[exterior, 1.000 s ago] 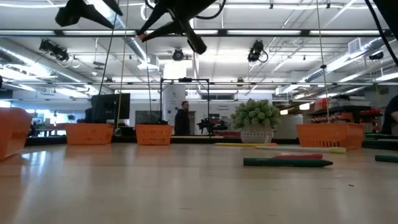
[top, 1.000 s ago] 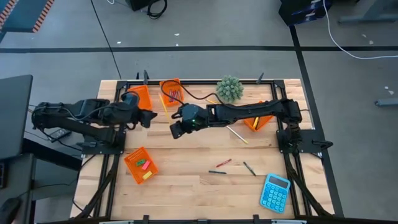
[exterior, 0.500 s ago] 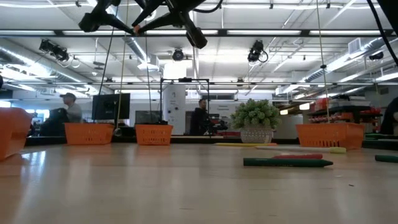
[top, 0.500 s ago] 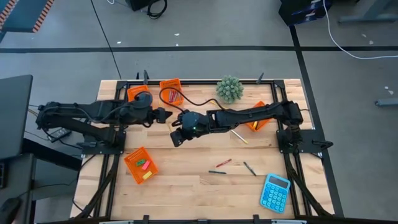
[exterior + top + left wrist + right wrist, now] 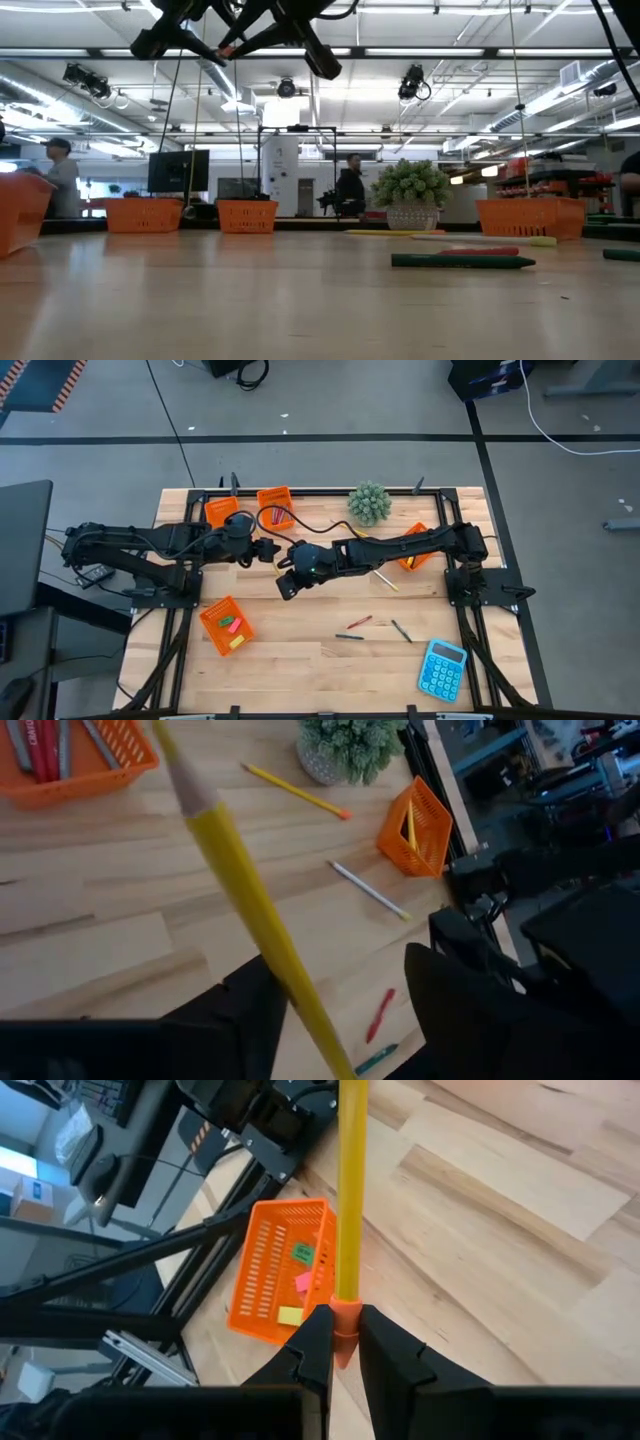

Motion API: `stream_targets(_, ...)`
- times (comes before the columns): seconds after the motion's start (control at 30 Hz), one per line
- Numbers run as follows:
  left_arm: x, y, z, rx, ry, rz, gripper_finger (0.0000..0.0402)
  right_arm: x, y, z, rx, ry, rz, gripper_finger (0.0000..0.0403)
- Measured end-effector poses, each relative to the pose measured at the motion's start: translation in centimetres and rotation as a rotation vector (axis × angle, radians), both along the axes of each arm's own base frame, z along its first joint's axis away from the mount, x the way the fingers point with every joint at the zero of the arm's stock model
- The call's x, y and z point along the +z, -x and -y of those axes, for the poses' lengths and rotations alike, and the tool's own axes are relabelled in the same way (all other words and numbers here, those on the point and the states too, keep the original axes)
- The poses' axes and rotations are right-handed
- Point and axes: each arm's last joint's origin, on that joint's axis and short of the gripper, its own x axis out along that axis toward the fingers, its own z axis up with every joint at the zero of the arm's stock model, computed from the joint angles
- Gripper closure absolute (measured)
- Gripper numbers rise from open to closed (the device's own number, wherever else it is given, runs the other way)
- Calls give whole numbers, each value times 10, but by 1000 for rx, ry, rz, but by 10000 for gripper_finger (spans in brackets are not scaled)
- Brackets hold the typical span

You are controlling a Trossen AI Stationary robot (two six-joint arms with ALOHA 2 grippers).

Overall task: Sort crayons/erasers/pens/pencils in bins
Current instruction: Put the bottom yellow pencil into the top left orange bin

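Observation:
My right gripper [image 5: 284,581] is above the table's middle, shut on a yellow pencil [image 5: 351,1190] with an orange end. The pencil's shaft [image 5: 245,890] passes between the open fingers of my left gripper [image 5: 267,550], close beside one finger [image 5: 243,1015]. Four orange bins stand on the table. Two are at the far left [image 5: 222,512] [image 5: 275,505], one with erasers is at the near left [image 5: 226,625], and one with a pencil in it is at the right [image 5: 413,550]. Loose sticks lie right of the middle: a red crayon [image 5: 360,621], two dark sticks [image 5: 350,636] [image 5: 400,630] and a pencil [image 5: 381,575]. My right gripper pinches the pencil's orange end [image 5: 345,1320] between its two fingertips. The fingers slant down toward the table's near left. The pencil stands out from them, lifted clear of the table. My left gripper has the shaft between its fingers; whether a finger touches it I cannot tell.
A potted plant [image 5: 370,503] stands at the far edge, with another yellow pencil [image 5: 295,790] on the wood beside it. A blue calculator [image 5: 442,668] lies at the near right. Bare wood lies between the eraser bin and the loose sticks.
My left gripper has gone from beside the far-left bin toward the table's right, up to my right gripper and the pencil. My right gripper has drifted a little toward the near edge, still holding the pencil.

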Motion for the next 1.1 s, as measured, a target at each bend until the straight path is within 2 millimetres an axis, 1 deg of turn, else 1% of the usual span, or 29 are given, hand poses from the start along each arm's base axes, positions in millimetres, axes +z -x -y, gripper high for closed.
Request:
stream_targets(0.23,-1,-1,1,-19,15,-8,236,0,0,2,11,13,-4,357)
stream_targets(0.33,-1,-1,1,-21,13,-7,261,0,0,4,6,13,-4,357)
stream_targets(0.47,-1,-1,0,-37,-10,-19,314,-1,0,5,6,10,-12,349)
stream_targets(0.6,-1,-1,0,-47,-20,-19,371,-3,2,8,7,0,-38,326)
stream_targets(0.77,-1,-1,0,-60,-38,-35,372,-3,2,9,10,-2,-47,292)
stream_targets(0.9,-7,4,-4,-48,-43,-114,355,-5,4,8,34,-23,-69,271)
stream_targets(0.97,-9,10,-8,-35,-46,-169,358,-6,5,7,50,-34,-91,262)
stream_targets(1.03,-10,17,-13,-27,-58,-217,370,-7,6,6,70,-47,-108,256)
stream_targets(1.1,-10,27,-20,-24,-68,-274,371,-8,7,2,91,-58,-125,253)
